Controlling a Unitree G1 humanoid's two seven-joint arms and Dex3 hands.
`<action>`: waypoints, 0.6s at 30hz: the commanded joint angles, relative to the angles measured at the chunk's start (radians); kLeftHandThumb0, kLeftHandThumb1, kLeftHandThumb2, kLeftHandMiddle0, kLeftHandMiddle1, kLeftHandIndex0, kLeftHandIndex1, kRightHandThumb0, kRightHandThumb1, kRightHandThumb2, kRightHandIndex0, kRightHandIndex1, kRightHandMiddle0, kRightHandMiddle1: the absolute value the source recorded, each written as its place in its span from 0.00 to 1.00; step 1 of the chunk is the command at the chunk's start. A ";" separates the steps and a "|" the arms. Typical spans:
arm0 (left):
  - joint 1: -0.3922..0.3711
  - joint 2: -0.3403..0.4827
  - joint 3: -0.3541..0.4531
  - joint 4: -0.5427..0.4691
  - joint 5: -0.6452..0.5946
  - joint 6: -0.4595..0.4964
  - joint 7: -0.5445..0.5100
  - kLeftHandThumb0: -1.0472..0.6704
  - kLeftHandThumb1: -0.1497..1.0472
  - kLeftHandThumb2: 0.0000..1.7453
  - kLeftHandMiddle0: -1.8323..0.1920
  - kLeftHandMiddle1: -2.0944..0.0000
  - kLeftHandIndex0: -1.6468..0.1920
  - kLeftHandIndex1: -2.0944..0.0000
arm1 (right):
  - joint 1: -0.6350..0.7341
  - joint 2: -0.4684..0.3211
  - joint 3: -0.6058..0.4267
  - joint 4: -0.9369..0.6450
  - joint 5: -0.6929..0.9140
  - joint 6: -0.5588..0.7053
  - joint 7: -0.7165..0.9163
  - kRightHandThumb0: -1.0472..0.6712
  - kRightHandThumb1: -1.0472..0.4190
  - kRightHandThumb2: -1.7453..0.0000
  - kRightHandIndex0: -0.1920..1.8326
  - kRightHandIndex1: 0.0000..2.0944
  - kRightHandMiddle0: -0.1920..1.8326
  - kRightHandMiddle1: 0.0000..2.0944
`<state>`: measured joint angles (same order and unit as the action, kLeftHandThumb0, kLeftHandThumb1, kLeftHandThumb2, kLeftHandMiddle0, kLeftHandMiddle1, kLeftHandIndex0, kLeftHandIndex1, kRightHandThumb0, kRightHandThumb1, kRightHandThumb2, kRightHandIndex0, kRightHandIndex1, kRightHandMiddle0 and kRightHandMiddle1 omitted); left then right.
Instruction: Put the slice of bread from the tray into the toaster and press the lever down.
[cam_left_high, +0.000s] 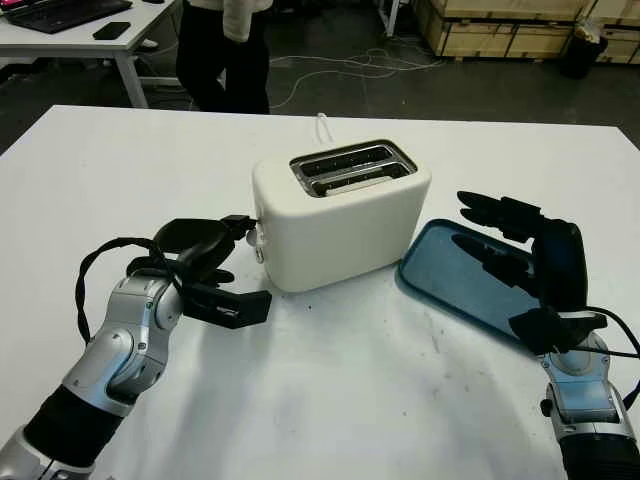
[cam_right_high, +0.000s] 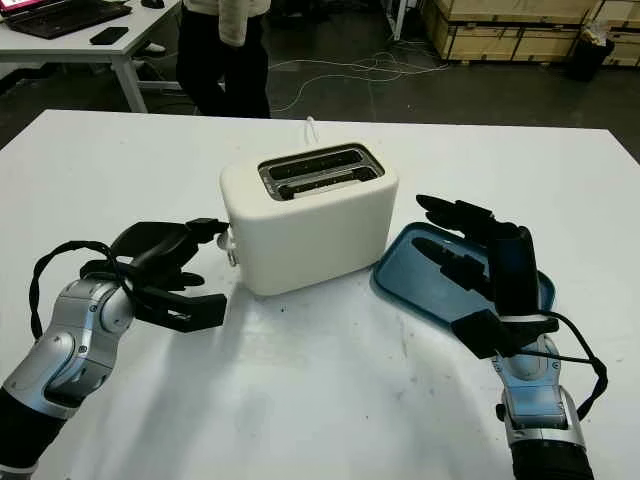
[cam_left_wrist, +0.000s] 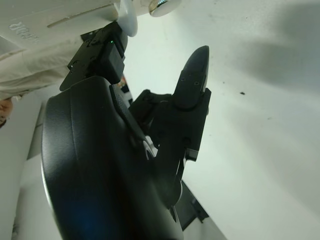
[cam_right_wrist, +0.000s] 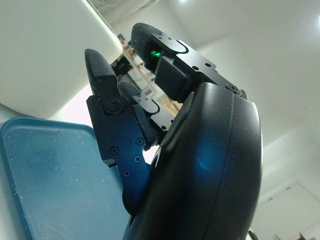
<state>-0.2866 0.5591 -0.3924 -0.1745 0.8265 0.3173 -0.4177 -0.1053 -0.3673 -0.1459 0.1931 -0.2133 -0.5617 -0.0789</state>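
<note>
The white toaster (cam_left_high: 340, 225) stands mid-table with its two slots (cam_left_high: 350, 166) facing up; they look dark, and I cannot tell whether bread sits inside. Its lever (cam_left_high: 259, 243) sticks out of the left end, also seen as a white knob (cam_left_wrist: 129, 22). My left hand (cam_left_high: 240, 262) is open at that end, with one fingertip (cam_left_high: 240, 222) right at the lever. To the right of the toaster lies the blue tray (cam_left_high: 440, 275), bare, with no bread on it. My right hand (cam_left_high: 470, 222) hovers open over the tray (cam_right_wrist: 50, 170).
A person (cam_left_high: 225, 50) in dark trousers stands beyond the table's far edge. The toaster's white cord (cam_left_high: 322, 125) runs off the back. A desk with a laptop (cam_left_high: 60, 15) is at the far left, and wooden crates (cam_left_high: 500, 25) are at the far right.
</note>
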 joint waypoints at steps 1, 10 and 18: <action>-0.066 -0.066 -0.135 -0.049 0.025 -0.102 -0.086 0.46 0.89 0.07 0.47 0.28 0.42 0.38 | -0.002 0.005 -0.002 -0.006 -0.003 0.009 -0.006 0.43 0.15 1.00 0.62 0.00 0.56 0.00; -0.010 -0.342 -0.319 0.110 0.292 0.195 -0.164 0.64 0.87 0.01 0.43 0.54 0.36 0.96 | -0.008 -0.010 -0.010 -0.009 -0.001 0.003 0.000 0.42 0.15 1.00 0.62 0.00 0.57 0.00; -0.018 -0.346 -0.327 0.115 0.348 0.194 -0.196 0.59 0.87 0.00 0.42 0.64 0.33 0.99 | -0.010 -0.007 -0.005 -0.013 0.006 0.008 0.007 0.40 0.14 1.00 0.62 0.00 0.57 0.00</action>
<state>-0.3414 0.3241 -0.5449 -0.1009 1.2488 0.6413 -0.5179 -0.1055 -0.3717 -0.1481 0.1932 -0.2131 -0.5617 -0.0781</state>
